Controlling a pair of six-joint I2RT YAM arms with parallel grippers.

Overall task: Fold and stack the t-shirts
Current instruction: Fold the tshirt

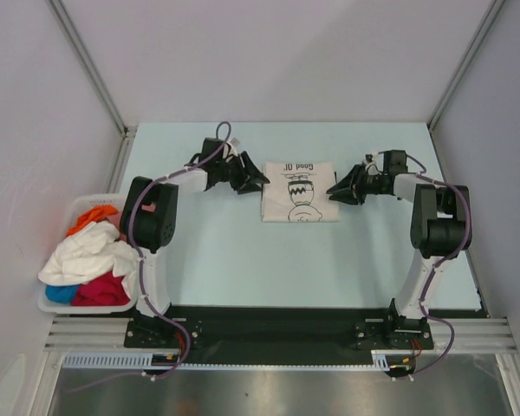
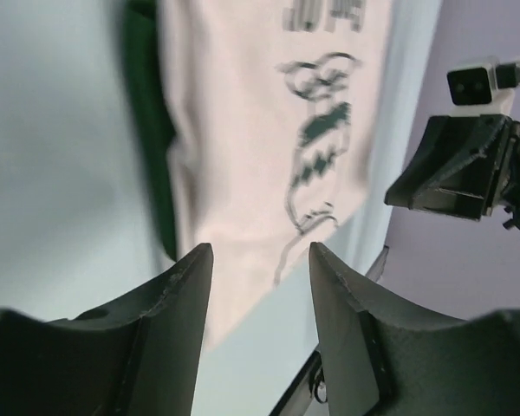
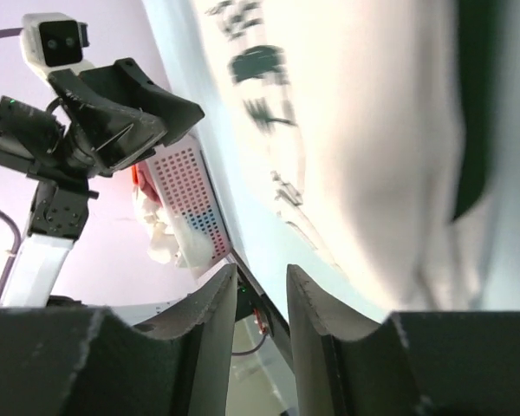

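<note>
A folded cream-white t-shirt with dark print lies flat in the middle of the table; its green sleeve edge shows in the left wrist view. My left gripper hovers just left of it, jaws open and empty, also seen as the left gripper. My right gripper sits at the shirt's right edge, jaws parted and empty, seen too as the right gripper. More t-shirts, white, red, orange and blue, are heaped in the basket at the left.
A white plastic basket stands at the table's left edge, next to the left arm's base. Metal frame rails run along the back corners. The pale blue table spreads in front of the shirt.
</note>
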